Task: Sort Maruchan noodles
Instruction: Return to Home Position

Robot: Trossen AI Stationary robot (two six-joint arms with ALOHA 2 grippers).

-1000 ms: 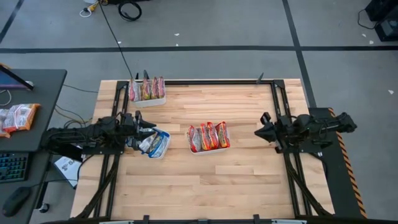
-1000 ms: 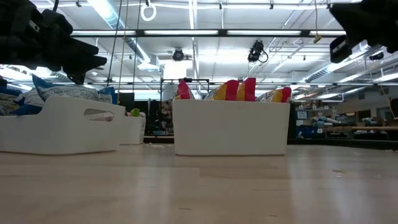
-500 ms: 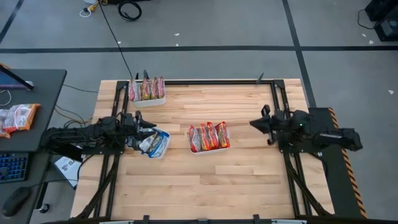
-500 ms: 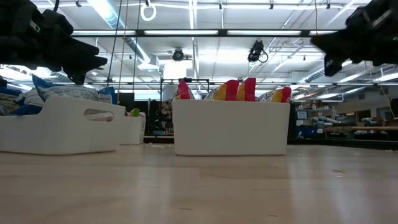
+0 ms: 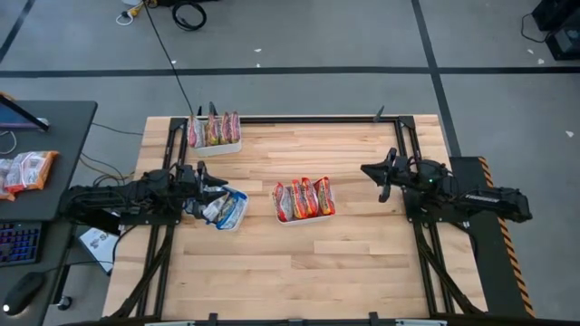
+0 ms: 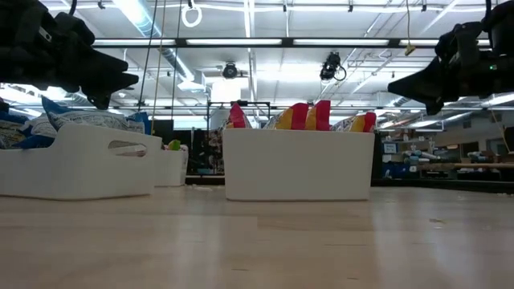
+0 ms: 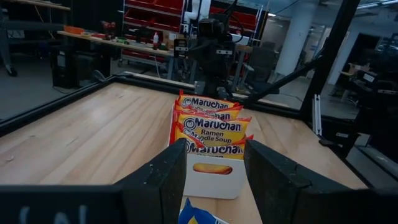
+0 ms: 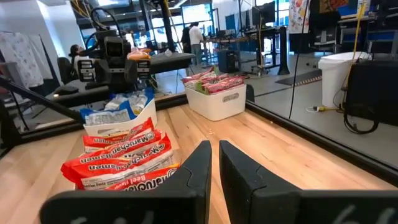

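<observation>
Maruchan packets stand on edge in three white trays. Red-orange and yellow ones fill the middle tray (image 5: 304, 198) (image 7: 208, 146) (image 8: 124, 158). Blue-and-yellow ones sit in the left tray (image 5: 227, 209) (image 8: 121, 112). Red ones sit in the tray at the far left corner (image 5: 215, 131) (image 8: 217, 93). My left gripper (image 5: 216, 185) (image 7: 214, 171) hovers open over the left tray, above a blue packet (image 7: 199, 216). My right gripper (image 5: 366, 170) (image 8: 215, 163) hangs in the air to the right of the middle tray, pointing left past its far side, its fingers almost together and holding nothing.
Black frame rails run along the table's left and right edges (image 5: 406, 154). Bare wood lies between the trays and along the near side (image 5: 299, 272). A dark desk left of the table carries more packets (image 5: 25, 169) and a keyboard.
My right gripper has travelled toward the table's left and far edges, closing on the middle tray, and has come lower in the low view. My left arm and all the trays have stayed put.
</observation>
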